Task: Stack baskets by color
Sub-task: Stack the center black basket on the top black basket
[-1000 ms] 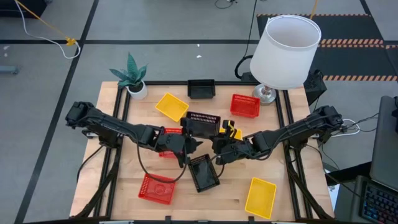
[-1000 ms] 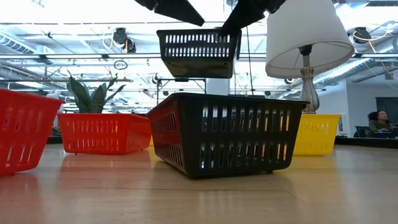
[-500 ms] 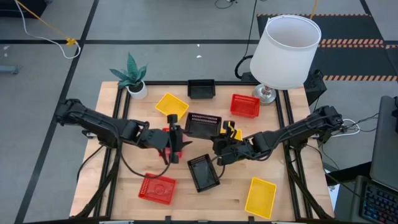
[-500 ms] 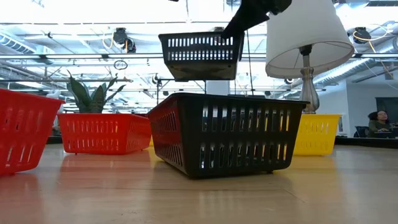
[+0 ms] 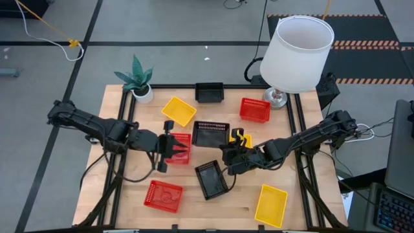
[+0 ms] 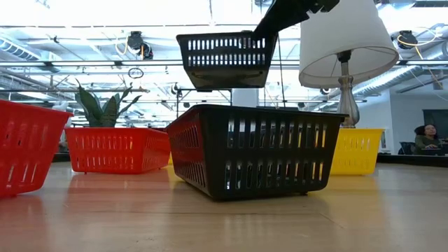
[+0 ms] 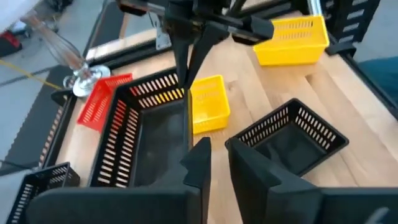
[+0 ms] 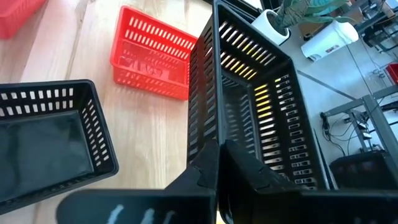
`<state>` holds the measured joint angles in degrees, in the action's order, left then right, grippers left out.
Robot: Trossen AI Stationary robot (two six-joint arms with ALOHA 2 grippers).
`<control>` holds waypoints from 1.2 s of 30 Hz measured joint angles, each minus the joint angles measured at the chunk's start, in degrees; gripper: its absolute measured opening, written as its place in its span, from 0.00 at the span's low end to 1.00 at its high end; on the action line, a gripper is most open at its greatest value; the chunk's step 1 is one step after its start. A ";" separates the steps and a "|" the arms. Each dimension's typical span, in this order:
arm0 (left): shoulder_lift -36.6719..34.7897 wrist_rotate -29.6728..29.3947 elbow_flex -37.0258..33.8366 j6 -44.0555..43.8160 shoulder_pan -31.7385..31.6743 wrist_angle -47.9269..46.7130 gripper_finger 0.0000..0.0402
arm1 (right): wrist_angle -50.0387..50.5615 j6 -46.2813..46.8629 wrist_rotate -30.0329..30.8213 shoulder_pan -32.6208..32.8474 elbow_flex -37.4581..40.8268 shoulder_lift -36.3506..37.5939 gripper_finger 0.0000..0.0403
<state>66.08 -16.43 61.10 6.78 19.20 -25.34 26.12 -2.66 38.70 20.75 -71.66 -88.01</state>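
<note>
My right gripper (image 5: 226,152) is shut on a black basket (image 5: 211,134) and holds it in the air near the table's middle. The low view shows this basket (image 6: 224,61) hanging above a second black basket (image 6: 252,150), which rests on its bottom on the table (image 5: 212,179). My left gripper (image 5: 176,145) hovers to the left of the held basket, over a red basket (image 5: 184,139). Its fingers (image 7: 199,165) stand a narrow gap apart with nothing between them. My right gripper pinches one side wall of the black basket at its rim (image 8: 212,134), near a corner, one finger inside the basket and one outside. The fingers slant down from the table's right. The basket is lifted clear, roughly level, its opening up.
A third black basket (image 5: 209,92), a yellow one (image 5: 179,110) and a red one (image 5: 255,109) sit toward the far edge. Another red (image 5: 163,195) and yellow (image 5: 270,205) lie near the front. A yellow basket (image 5: 242,137) shows under the right arm. Lamp (image 5: 299,52) and plant (image 5: 138,81) stand at the back.
My left gripper has let go of the held black basket's left side and drawn back toward the table's left edge, rising a little. The basket has stayed in the air in my right gripper, almost where it was.
</note>
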 joint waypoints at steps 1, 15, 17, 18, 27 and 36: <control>-1.37 0.00 -1.39 0.18 0.00 0.51 0.12 | -0.01 0.00 0.00 0.00 0.00 0.00 0.01; -15.69 0.06 -13.40 -3.55 -1.22 5.98 0.01 | -1.69 -5.22 -0.03 -1.50 -0.02 0.00 0.01; -16.00 0.05 -14.03 -4.06 -1.22 5.88 0.01 | -2.44 -7.13 -0.10 -2.60 -0.04 0.00 0.01; -16.01 0.05 -14.23 -4.28 -1.22 5.91 0.02 | -2.69 -8.02 -0.48 -3.29 -0.04 0.00 0.01; -15.97 0.07 -15.04 -4.46 -1.22 5.75 0.07 | -8.32 -20.80 -9.76 -13.62 -0.05 0.02 0.01; -15.97 0.01 -15.04 -1.94 -1.22 5.70 0.02 | -11.40 -29.29 -22.69 -27.35 -0.07 0.02 0.01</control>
<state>50.11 -16.42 46.06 4.84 17.98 -19.64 14.72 -31.94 16.02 -6.60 -71.72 -87.99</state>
